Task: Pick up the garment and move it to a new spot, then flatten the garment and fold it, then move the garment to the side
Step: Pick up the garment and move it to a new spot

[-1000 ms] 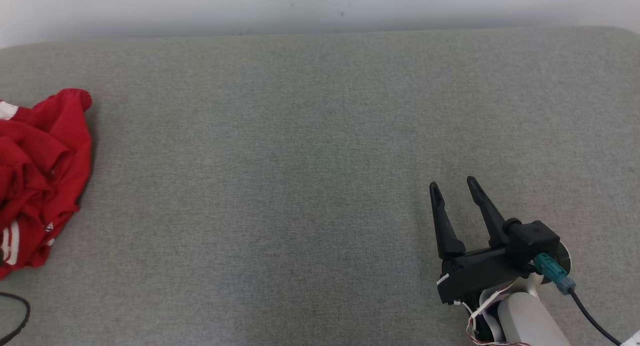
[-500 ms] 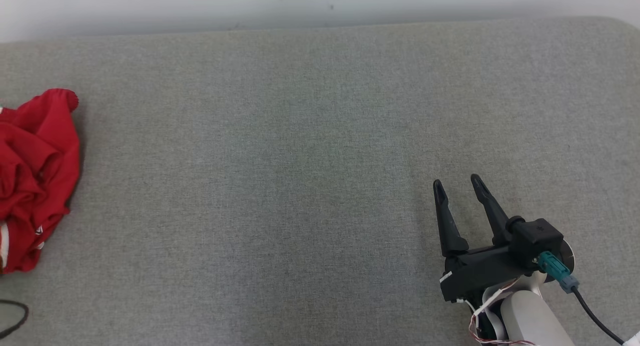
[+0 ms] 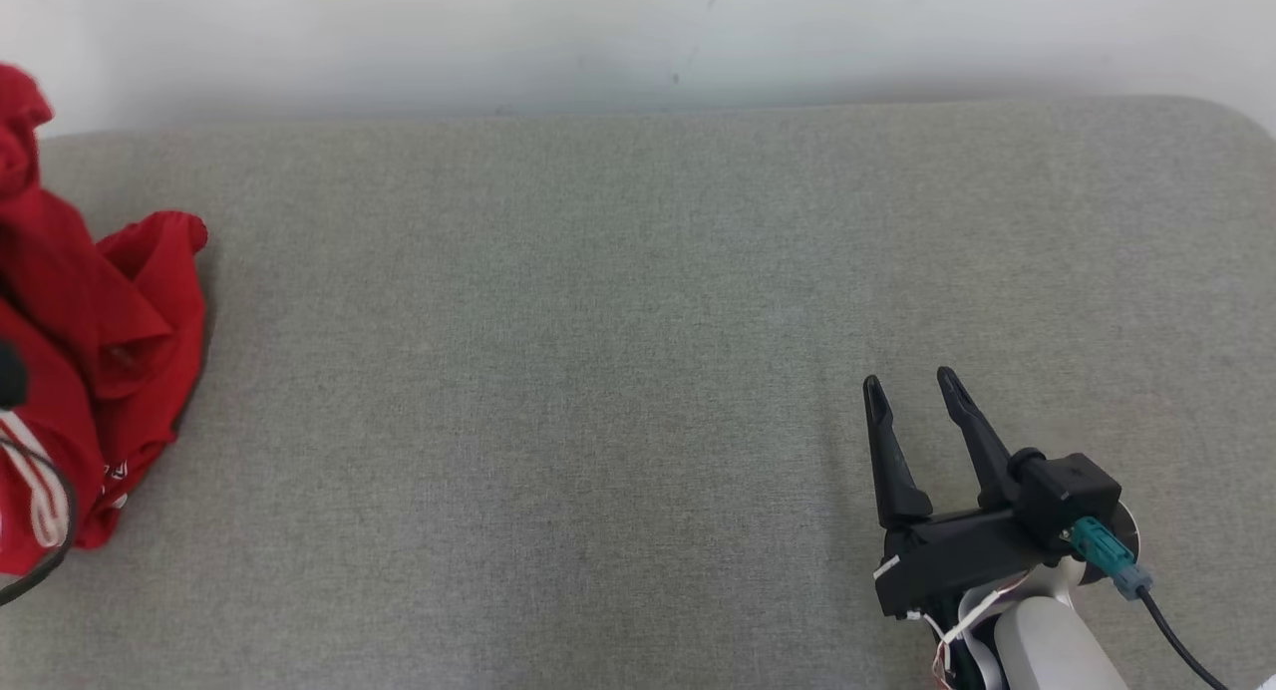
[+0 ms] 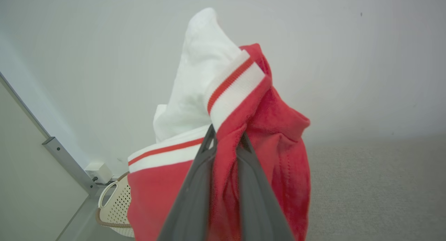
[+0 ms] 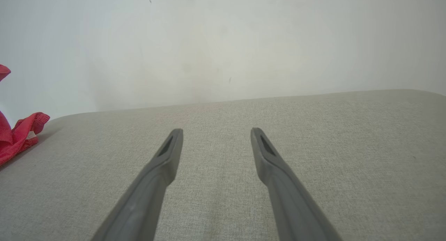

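The garment (image 3: 95, 371) is red with white striped cuffs and a white inner part, bunched at the far left edge of the head view and partly raised off the grey surface. In the left wrist view my left gripper (image 4: 226, 134) is shut on a fold of the red garment (image 4: 264, 122), which hangs around the dark fingers (image 4: 195, 185). My right gripper (image 3: 907, 383) stands open low over the surface at the lower right, nothing between its fingers. In the right wrist view, the right gripper (image 5: 216, 131) looks along the surface, and the garment (image 5: 17, 136) lies at the far left.
A grey padded surface (image 3: 618, 371) spreads across the head view, with a pale wall (image 3: 638, 32) behind it. A cream perforated basket (image 4: 115, 206) stands on the floor in the left wrist view. A dark cable (image 3: 40, 560) loops at the left edge.
The garment's top has risen at the left edge, now reaching up past the surface's far edge. The head camera has shifted. The right gripper holds its place, open.
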Tool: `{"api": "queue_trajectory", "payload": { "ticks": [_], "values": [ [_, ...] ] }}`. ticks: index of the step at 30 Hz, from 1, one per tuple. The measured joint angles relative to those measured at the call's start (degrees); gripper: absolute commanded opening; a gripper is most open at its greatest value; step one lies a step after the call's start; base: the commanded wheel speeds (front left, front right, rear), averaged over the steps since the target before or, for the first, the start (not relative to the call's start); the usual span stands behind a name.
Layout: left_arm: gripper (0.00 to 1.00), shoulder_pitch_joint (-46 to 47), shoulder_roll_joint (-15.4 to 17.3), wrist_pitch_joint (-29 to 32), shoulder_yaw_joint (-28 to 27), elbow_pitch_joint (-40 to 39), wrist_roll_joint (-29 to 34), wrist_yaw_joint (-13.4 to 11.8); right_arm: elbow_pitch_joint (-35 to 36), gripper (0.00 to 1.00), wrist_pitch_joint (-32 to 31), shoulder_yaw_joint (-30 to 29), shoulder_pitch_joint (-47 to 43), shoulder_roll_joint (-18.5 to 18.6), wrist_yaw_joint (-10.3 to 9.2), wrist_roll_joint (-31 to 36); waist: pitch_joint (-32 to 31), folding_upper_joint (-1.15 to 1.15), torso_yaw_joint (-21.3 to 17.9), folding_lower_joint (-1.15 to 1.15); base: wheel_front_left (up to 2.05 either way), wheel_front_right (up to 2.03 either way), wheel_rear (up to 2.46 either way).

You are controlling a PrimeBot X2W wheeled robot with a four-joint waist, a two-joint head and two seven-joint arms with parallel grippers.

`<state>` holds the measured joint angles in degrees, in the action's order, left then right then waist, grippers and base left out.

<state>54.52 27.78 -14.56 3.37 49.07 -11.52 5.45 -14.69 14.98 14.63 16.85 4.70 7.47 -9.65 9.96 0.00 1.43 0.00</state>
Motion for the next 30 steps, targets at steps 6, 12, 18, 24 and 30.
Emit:
{"api": "queue_trajectory", "payload": {
  "ticks": [6, 12, 18, 24, 30],
  "values": [
    [0.0, 0.34, -1.15, 1.33, 2.88, -9.13, 0.25, 0.79, 0.16, 1.0, 0.0, -1.03, -1.29, -0.6, 0.0, -0.08, -1.67, 0.0, -1.26, 0.0, 0.0, 0.0, 0.0],
    [0.0, -0.96, -3.13, 5.41, 6.11, -21.06, -0.12, 1.12, 0.26, 1.0, 0.0, -1.43, -2.14, -1.19, 0.0, -0.41, -2.86, 0.0, -3.25, 0.0, 0.0, 0.0, 0.0],
    [0.0, -3.2, -5.27, 10.12, 9.35, -32.9, -0.89, 1.49, 0.42, 1.0, 0.0, -1.9, -2.29, -1.51, 0.0, -0.48, -3.54, 0.0, -5.72, 0.0, 0.0, 0.0, 0.0],
    [0.0, -6.0, -8.75, 13.25, 12.25, -42.06, -2.09, 0.66, 0.46, 1.0, 0.0, -2.15, -2.36, -1.63, 0.0, -0.94, -3.8, 0.0, -8.51, 0.0, 0.0, 0.0, 0.0],
    [0.0, -9.6, -11.77, 15.02, 16.26, -48.65, -2.11, -0.07, 0.58, 1.0, 0.0, -2.4, -2.77, -1.71, 0.0, -0.99, -3.88, 0.0, -11.14, 0.0, 0.0, 0.0, 0.0]
  ]
}}
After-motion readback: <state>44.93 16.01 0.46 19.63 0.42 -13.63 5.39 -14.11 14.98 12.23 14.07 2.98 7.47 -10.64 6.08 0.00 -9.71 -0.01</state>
